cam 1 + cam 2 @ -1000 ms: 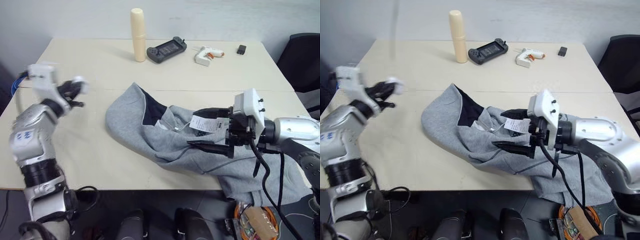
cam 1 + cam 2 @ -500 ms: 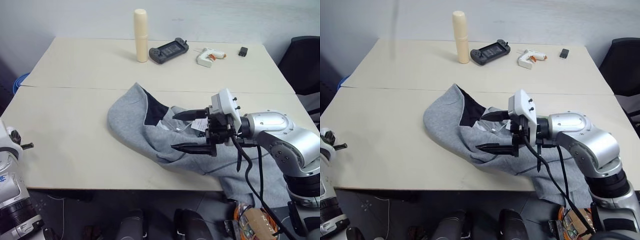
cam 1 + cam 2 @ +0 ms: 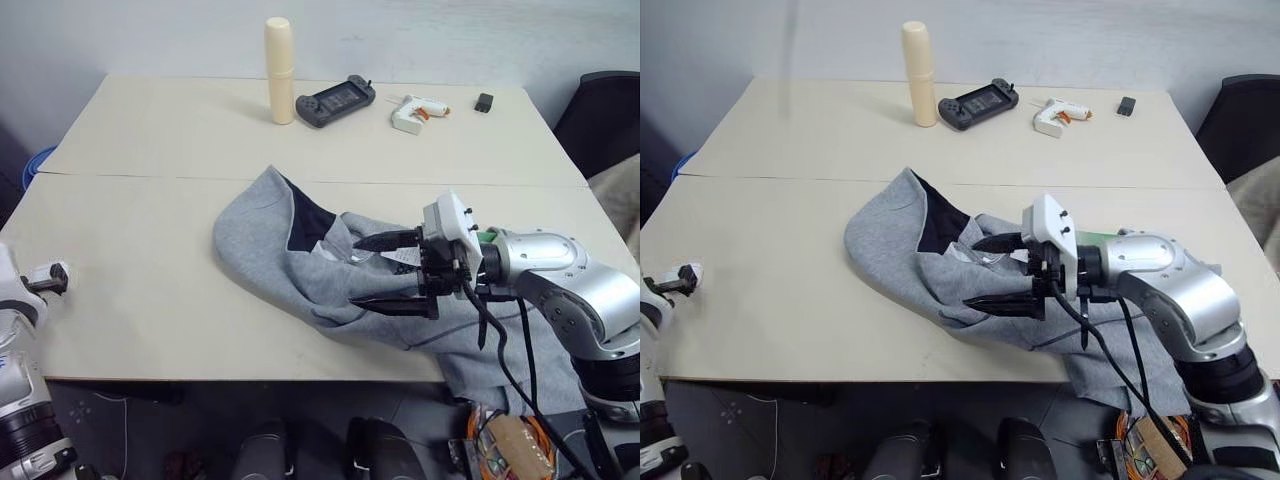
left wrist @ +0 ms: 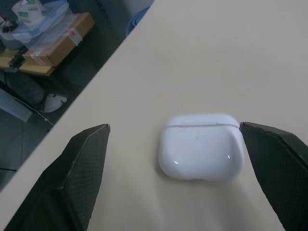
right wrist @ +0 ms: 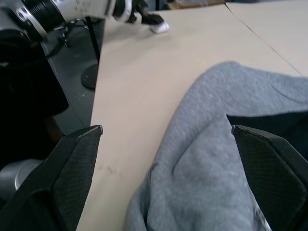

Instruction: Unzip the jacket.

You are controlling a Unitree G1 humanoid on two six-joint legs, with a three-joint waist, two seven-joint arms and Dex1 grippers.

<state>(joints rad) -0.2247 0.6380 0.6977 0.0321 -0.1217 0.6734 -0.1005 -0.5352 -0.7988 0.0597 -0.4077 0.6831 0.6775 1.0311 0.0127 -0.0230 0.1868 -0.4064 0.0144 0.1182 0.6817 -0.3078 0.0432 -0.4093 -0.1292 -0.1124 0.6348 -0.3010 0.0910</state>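
You're looking down on two pale beige tables point(image 3: 180, 130) pushed together edge to edge, the seam running straight across in front of you. Behind the far table stands a plain light grey wall point(image 3: 450, 35). At the right rear corner you see a black office chair point(image 3: 605, 115). Beyond the left edge there's a coil of blue hose or cable on the dark floor point(image 4: 29, 139), and the left wrist view shows you a cardboard box point(image 4: 55, 41) with plastic bags on it. The light is soft and even
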